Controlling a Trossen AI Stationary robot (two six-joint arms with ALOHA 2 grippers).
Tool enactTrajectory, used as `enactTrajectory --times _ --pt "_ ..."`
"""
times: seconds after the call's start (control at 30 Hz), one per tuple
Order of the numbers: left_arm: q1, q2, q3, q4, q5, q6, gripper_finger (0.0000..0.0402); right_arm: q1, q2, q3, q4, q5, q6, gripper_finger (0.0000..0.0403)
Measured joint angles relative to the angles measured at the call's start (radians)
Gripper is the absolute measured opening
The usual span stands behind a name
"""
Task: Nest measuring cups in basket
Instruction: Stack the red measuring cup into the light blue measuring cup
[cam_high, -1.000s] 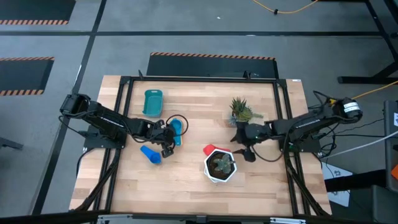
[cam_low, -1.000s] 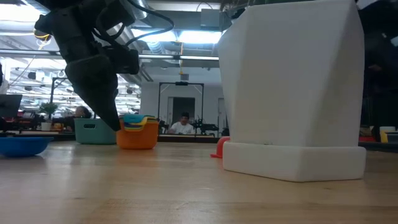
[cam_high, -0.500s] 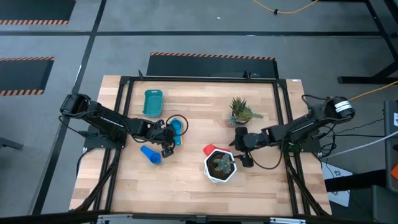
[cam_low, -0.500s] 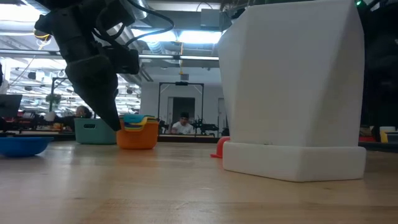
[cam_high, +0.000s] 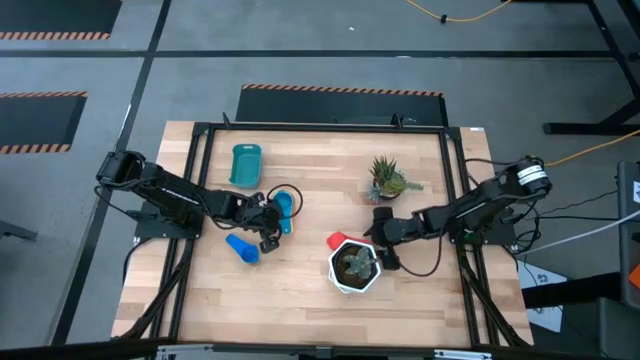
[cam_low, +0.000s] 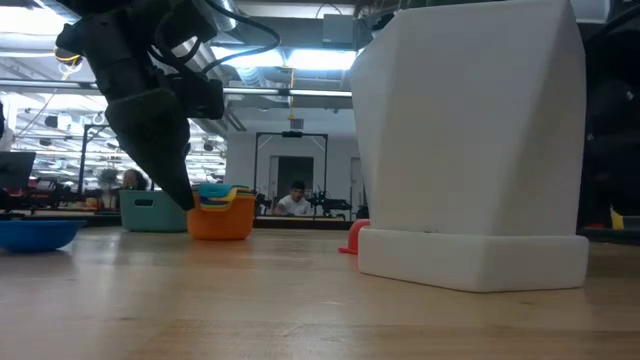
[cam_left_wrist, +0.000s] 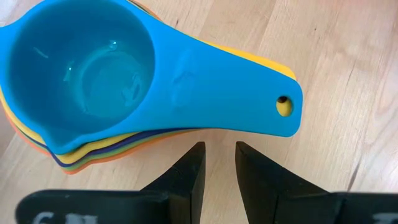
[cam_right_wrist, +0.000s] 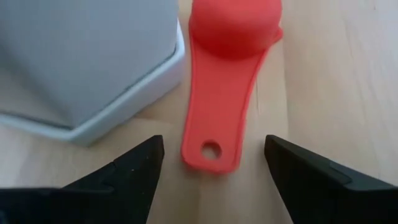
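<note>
A stack of nested measuring cups (cam_left_wrist: 87, 81), light blue on top and orange at the bottom (cam_low: 220, 218), stands on the table left of centre (cam_high: 284, 206). My left gripper (cam_left_wrist: 217, 155) sits just short of the stack's handles, its fingers a little apart with nothing between them. A lone blue cup (cam_high: 241, 247) lies nearer the front. The teal basket (cam_high: 246, 165) stands behind it. The red cup (cam_right_wrist: 224, 74) lies beside the white pot, handle toward my right gripper (cam_right_wrist: 213, 144). That gripper is wide open, with one finger on either side of the handle end.
The white hexagonal pot (cam_high: 354, 267) stands right next to the red cup and fills much of the low view (cam_low: 470, 150). A small green plant (cam_high: 387, 178) lies behind my right arm. Bare wood lies along the table's near edge (cam_high: 300, 320).
My right gripper has come down and toward the table's left, closing in on the red cup's handle beside the pot, and has stayed wide open.
</note>
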Motion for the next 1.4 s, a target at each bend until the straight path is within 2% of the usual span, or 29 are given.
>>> enactTrajectory --times 0.23,0.53,1.4 --pt "0.000 0.000 0.000 0.000 0.000 0.000 0.0081 0.000 0.043 0.002 0.064 0.010 0.003 0.0282" --pt "0.000 0.000 0.000 0.000 0.000 0.000 0.0082 0.000 0.045 0.002 0.061 0.014 0.006 0.0243" --pt "0.000 0.000 0.000 0.000 0.000 0.000 0.0082 0.000 0.046 0.002 0.052 0.025 0.054 0.0242"
